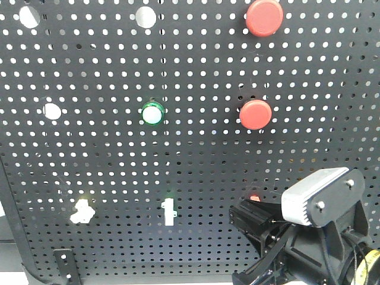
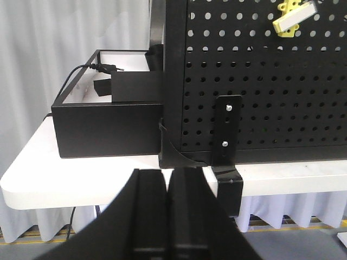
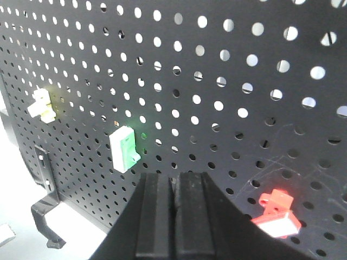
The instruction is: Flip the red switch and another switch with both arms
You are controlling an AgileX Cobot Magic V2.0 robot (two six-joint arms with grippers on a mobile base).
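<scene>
Your right pincer [image 3: 173, 216] sits closed and empty in front of the black pegboard [image 1: 178, 59], its two black fingers pressed together with no gap. The red switch [image 3: 276, 214] is just to its right on the board, low down, with its white lever tip angled toward the lower right. In the front view only a sliver of that red switch [image 1: 254, 197] shows above the right arm's black body [image 1: 312, 195], so its tilt cannot be read there.

The pale yellow switch [image 2: 294, 16] stands at the top of your left wrist view, its long whitish lever running diagonally from lower left to upper right. From the front, the same switch [image 1: 82, 211] sits low on the board's left side, well apart from the red one. The green-and-white toggle [image 1: 168, 211] stands upright between them.

Your left pincer [image 2: 167, 216] is also closed on nothing, held below the board's lower left corner, near the white table [image 2: 81, 173] edge. A black open box [image 2: 108, 124] with a cable rests on that table, with white curtains behind.
</scene>
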